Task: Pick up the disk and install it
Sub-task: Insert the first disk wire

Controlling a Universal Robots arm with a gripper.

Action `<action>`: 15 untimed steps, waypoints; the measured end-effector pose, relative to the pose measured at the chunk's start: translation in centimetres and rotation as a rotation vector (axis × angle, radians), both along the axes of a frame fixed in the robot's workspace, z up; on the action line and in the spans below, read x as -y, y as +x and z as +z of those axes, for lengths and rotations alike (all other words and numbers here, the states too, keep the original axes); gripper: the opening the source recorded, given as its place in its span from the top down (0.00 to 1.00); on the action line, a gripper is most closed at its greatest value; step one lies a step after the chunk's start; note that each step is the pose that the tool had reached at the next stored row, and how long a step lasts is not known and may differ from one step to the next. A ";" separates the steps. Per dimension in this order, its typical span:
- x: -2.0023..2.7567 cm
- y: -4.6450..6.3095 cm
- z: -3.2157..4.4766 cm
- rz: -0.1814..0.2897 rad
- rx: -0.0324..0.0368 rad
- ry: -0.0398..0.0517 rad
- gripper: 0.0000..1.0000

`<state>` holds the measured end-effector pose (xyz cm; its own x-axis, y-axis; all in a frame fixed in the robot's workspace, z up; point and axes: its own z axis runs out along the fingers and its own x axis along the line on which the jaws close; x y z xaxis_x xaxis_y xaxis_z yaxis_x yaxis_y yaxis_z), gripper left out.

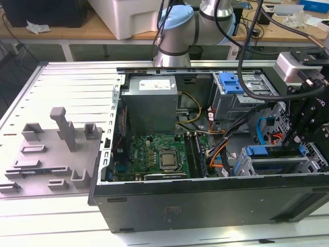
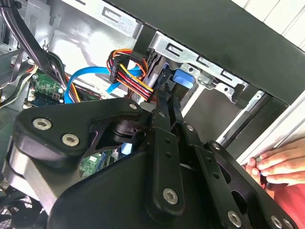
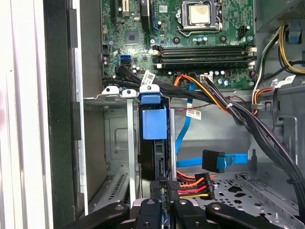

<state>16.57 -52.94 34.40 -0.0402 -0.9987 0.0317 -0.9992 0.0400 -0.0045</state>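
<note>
Jaws appear closed on the disk's rear edge; gripper (image 3: pixel 164 202) bears on it in the first wrist view. Disk (image 3: pixel 155 143) stands on edge in 1 slot of the silver drive cage (image 3: pixel 114 138), blue carrier bracket (image 3: pixel 153 121) uppermost, largely seated. Judged rigid, fairly heavy, smooth-sided and shock-sensitive; best held across its thin flanks. Cable bundle (image 3: pixel 224 102) runs close beside. Fingers of 1 person's hand (image 2: pixel 281 164) rest on the case edge.

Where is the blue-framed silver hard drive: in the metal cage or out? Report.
In. The disk stands on edge in a silver drive cage slot; full seating cannot be told.
</note>
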 end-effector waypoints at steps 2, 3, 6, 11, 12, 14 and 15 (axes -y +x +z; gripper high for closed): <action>0.00 0.0 -0.06 0.000 0.0000 -0.0001 0.84; 0.00 0.0 -0.09 0.000 0.0000 -0.0002 0.84; 0.00 0.0 -0.17 0.000 0.0001 -0.0001 0.84; 0.00 0.0 -0.08 0.000 0.0000 0.0006 0.84; 0.00 0.0 0.00 0.000 0.0000 0.0004 0.84; -0.01 0.0 0.21 0.000 0.0000 0.0000 0.84; -0.02 0.0 0.21 0.000 0.0000 0.0003 0.84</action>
<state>16.57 -52.92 34.61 -0.0400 -0.9987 0.0314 -0.9992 0.0398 -0.0044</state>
